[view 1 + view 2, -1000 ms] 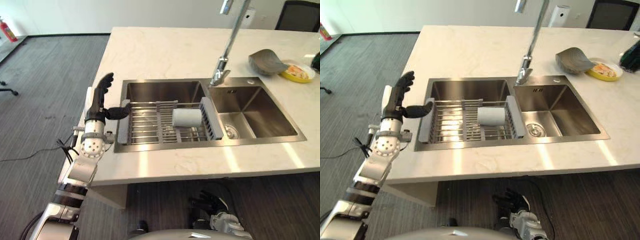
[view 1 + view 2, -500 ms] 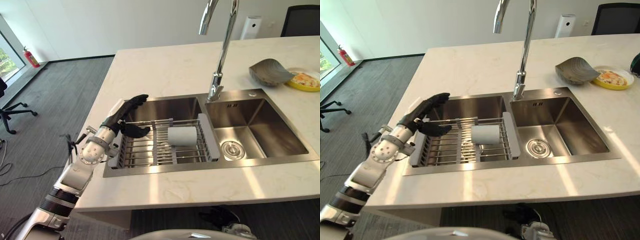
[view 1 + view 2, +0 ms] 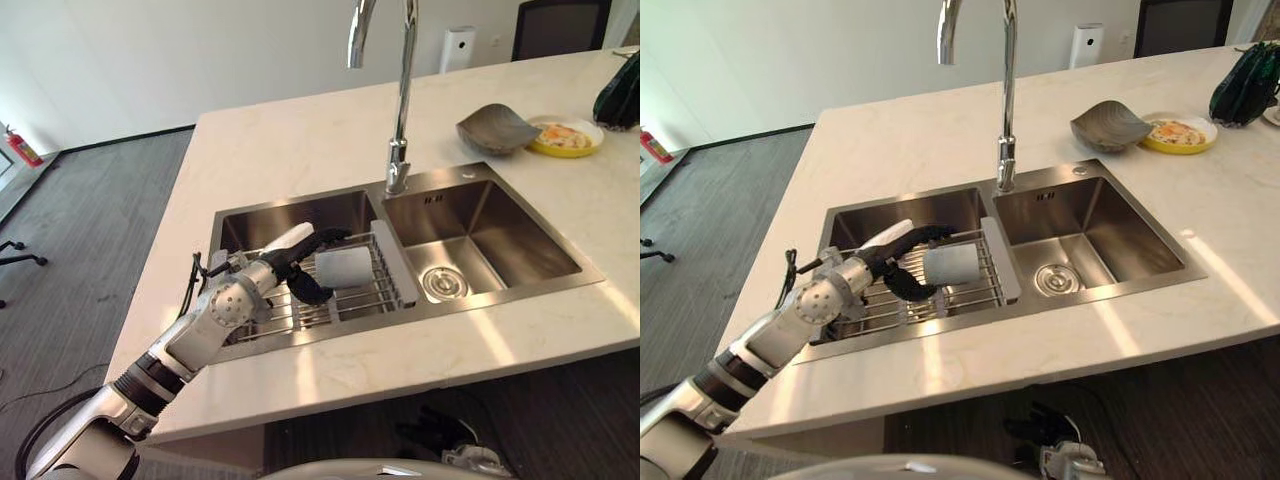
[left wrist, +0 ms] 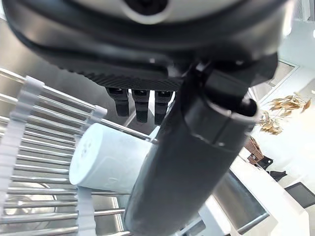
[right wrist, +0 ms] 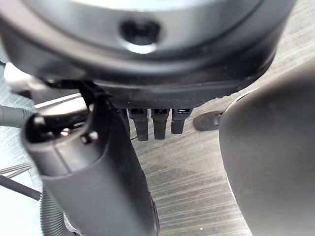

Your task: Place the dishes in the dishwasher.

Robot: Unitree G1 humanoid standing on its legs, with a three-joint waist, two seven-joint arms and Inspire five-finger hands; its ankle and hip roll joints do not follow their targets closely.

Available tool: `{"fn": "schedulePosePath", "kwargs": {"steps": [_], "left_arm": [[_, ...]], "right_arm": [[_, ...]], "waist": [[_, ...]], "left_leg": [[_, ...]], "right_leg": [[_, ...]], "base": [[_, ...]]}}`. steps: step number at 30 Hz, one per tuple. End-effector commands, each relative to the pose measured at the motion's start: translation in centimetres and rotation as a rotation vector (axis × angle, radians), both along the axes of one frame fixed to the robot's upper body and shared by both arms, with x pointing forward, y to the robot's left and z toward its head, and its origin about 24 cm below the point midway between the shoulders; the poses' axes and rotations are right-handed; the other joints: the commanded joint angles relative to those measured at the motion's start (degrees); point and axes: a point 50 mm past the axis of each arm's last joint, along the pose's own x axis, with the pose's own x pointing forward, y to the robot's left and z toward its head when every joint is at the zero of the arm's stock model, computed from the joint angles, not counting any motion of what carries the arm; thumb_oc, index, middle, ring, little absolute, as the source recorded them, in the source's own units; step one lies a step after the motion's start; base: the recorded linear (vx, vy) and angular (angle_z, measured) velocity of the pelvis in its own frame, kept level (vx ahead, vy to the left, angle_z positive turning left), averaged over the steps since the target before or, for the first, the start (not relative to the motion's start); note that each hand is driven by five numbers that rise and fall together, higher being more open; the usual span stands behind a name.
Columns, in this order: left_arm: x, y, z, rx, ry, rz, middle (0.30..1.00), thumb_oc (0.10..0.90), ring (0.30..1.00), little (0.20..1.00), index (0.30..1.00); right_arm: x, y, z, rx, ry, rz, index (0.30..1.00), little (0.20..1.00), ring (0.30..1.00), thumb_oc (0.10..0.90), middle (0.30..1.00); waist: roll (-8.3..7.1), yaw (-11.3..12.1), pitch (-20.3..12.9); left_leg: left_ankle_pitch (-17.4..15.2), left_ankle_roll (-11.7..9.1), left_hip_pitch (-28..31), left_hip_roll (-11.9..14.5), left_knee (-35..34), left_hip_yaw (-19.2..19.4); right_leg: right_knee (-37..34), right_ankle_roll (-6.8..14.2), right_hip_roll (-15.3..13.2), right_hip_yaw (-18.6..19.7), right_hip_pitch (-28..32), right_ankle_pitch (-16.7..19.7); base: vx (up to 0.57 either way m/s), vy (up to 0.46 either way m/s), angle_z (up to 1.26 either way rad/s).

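Note:
A white cup (image 3: 345,267) lies on its side on a wire dish rack (image 3: 285,308) set across the left sink basin (image 3: 262,218). My left hand (image 3: 293,258) reaches over the rack from the left and is open. Its fingers (image 4: 140,102) stretch straight above the cup (image 4: 106,160), and its thumb (image 4: 187,172) hangs on the near side. The cup lies between them, unclasped. A grey bowl (image 3: 495,128) and a yellow plate with food (image 3: 565,137) sit on the counter at the far right. My right hand (image 3: 1035,428) hangs low under the counter edge, fingers (image 5: 155,123) relaxed over the floor.
A tall chrome faucet (image 3: 400,90) rises between the two basins. The right basin (image 3: 480,240) holds only its drain. A dark green object (image 3: 1245,85) stands at the counter's far right corner. The pale counter (image 3: 290,140) ends at its left edge above grey floor.
My left hand has moved right across the rack, from its left end to the white cup. The camera has shifted, so the whole scene sits differently.

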Motion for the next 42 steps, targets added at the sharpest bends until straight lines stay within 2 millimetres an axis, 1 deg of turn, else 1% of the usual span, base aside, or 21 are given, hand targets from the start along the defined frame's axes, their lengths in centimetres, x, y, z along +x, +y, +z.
{"fn": "schedulePosePath", "kwargs": {"steps": [1,6,8,14,17,25,30,35,39,42], "left_arm": [[3.2,0.0,6.9,0.022,-0.286,0.009,0.9,0.8,0.9,0.9,0.9],[4.2,0.5,6.2,0.048,-0.284,0.08,0.9,0.8,0.9,0.9,0.9],[4.3,0.9,5.5,0.046,-0.26,0.111,0.9,0.8,0.9,0.9,0.9],[4.6,1.5,3.7,0.081,-0.208,0.15,0.9,0.8,0.9,0.9,0.9],[4.7,1.5,3.1,0.113,-0.188,0.148,0.9,0.8,0.9,0.9,0.9],[4.0,-0.2,1.8,0.097,-0.156,0.094,0.9,0.8,0.9,0.9,0.9],[3.4,-1.4,0.8,0.092,-0.126,0.054,0.9,0.8,0.9,0.9,0.9],[3.2,-2.2,0.5,0.078,-0.113,0.035,0.9,0.8,0.9,0.9,0.9],[3.3,-2.7,0.5,0.059,-0.121,0.053,0.9,0.8,0.9,0.9,0.9],[3.4,-3.3,0.5,0.041,-0.12,0.058,0.9,0.8,0.9,0.9,0.9]], "right_arm": [[2.9,2.5,0.7,0.05,-0.115,0.044,0.9,0.9,0.9,0.8,0.9],[3.3,2.4,0.9,0.047,-0.132,0.046,0.9,0.9,0.9,0.8,0.9],[3.2,2.5,0.9,0.045,-0.126,0.047,0.9,0.9,0.9,0.8,0.9],[2.0,2.4,0.5,0.045,-0.091,0.038,0.9,0.9,0.9,0.8,0.9],[1.9,2.1,0.5,0.041,-0.09,0.024,0.9,0.9,0.9,0.8,0.9],[2.5,2.3,0.7,0.043,-0.112,0.034,0.9,0.9,0.9,0.8,0.9],[2.4,2.4,0.6,0.052,-0.11,0.038,0.9,0.9,0.9,0.8,0.9],[1.8,2.4,0.4,0.057,-0.084,0.025,0.9,0.9,0.9,0.8,0.9],[1.3,2.2,0.1,0.057,-0.063,0.012,0.9,0.9,0.9,0.8,0.9],[1.3,2.1,0.1,0.054,-0.063,0.006,0.9,0.9,0.9,0.8,0.9]], "waist": [[-3.07,-1.0,-1.1],[-2.55,-1.7,-1.05],[-2.41,-1.87,-1.13],[-1.87,-2.57,-1.22],[-1.59,-3.08,-1.31],[-1.04,-3.64,-1.17],[-0.81,-3.99,-1.11],[-0.78,-4.01,-1.08],[-0.8,-4.01,-1.05],[-0.75,-3.99,-1.0]], "left_leg": [[2.15,-1.69,-2.92,-0.24,0.27,-2.22],[2.16,-1.83,-2.6,0.04,0.27,-1.99],[2.14,-1.84,-2.45,0.11,0.27,-1.63],[1.87,-1.86,-1.92,0.17,0.27,-0.84],[1.72,-1.91,-1.73,0.23,0.27,-0.63],[1.36,-1.67,-1.39,0.11,0.27,-0.01],[1.21,-1.62,-1.39,0.04,0.27,0.28],[1.12,-1.62,-1.63,-0.03,0.27,-0.16],[1.21,-1.62,-1.84,-0.11,0.27,-0.5],[1.18,-1.49,-2.02,-0.44,0.27,-0.82]], "right_leg": [[1.29,4.01,-1.49,-0.77,5.83,-7.54],[1.29,3.91,-1.23,-0.5,5.99,-7.71],[1.29,3.87,-1.16,-0.42,6.0,-7.7],[1.29,3.95,-1.19,-0.15,6.05,-7.6],[1.29,3.97,-1.22,-0.03,6.14,-7.66],[1.29,4.04,-1.41,0.45,5.93,-7.54],[1.29,4.12,-1.56,0.48,5.92,-7.54],[1.29,4.18,-1.74,0.33,5.97,-7.68],[1.29,4.19,-1.84,0.05,5.94,-7.7],[1.29,4.18,-1.91,-0.11,5.95,-7.78]], "base": [[0.0,0.0,0.0],[0.0,0.0,0.0],[0.0,0.0,0.0],[0.0,-0.001,-0.01],[0.01,-0.002,-0.03],[0.0,0.0,-0.02],[0.0,0.002,-0.03],[0.0,0.0,0.0],[0.0,0.0,0.0],[0.0,0.0,0.0]]}}
